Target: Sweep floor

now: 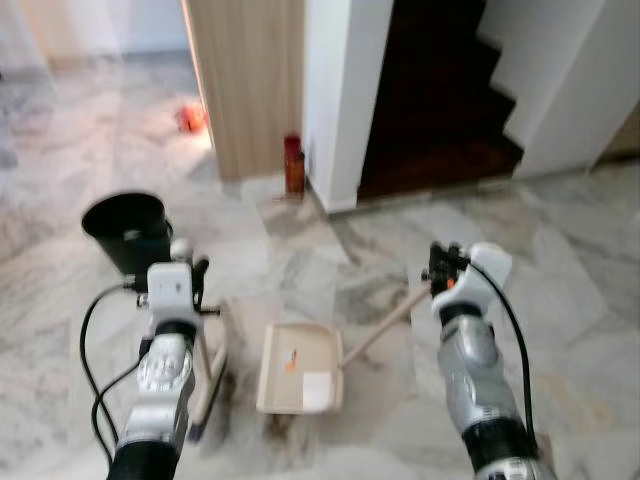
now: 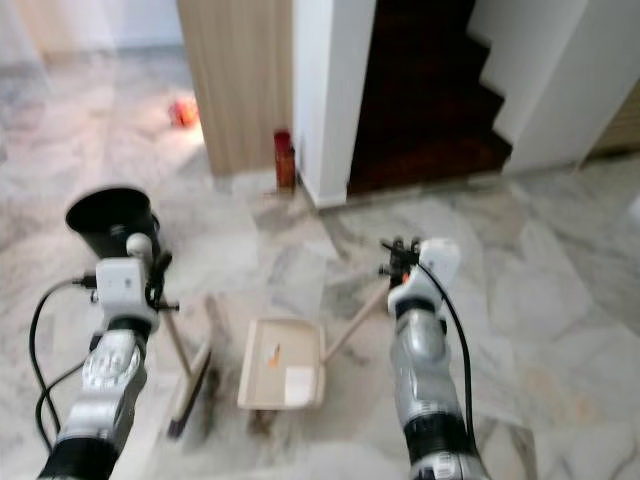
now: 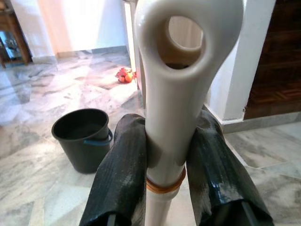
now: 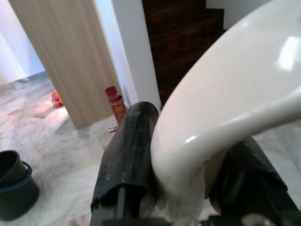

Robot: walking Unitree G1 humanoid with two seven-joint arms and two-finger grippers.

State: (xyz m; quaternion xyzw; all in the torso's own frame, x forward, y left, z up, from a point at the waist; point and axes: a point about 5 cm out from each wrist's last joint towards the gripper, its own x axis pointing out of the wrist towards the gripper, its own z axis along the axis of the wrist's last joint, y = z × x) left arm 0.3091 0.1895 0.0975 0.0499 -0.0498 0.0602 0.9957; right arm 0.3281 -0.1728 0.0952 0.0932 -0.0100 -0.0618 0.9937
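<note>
- Clamping noted: left pincer (image 3: 164, 155) closed on cream plastic broom handle (image 3: 176, 70); right pincer (image 4: 188, 188) closed on cream long-handled dustpan (image 1: 300, 368).
- Risk judged: orange scrap (image 1: 292, 360) could be spilled onto the marble floor (image 1: 560, 270) if the pan is tilted.

The orange scrap (image 1: 291, 362) in the dustpan (image 1: 300, 400) is too blurred to identify.

Grey-and-white veined marble floor (image 1: 560, 270) lies under a cream plastic dustpan (image 1: 300, 368), which carries a small orange scrap (image 1: 291, 360) and a white paper piece (image 1: 317, 388). The cream broom handle (image 3: 174, 108) bears an orange-gold band. A round black bucket (image 1: 128, 232) shows a blue band. The slim bottle (image 1: 293, 165) is red; the panel (image 1: 250, 80) is pale wood grain.
</note>
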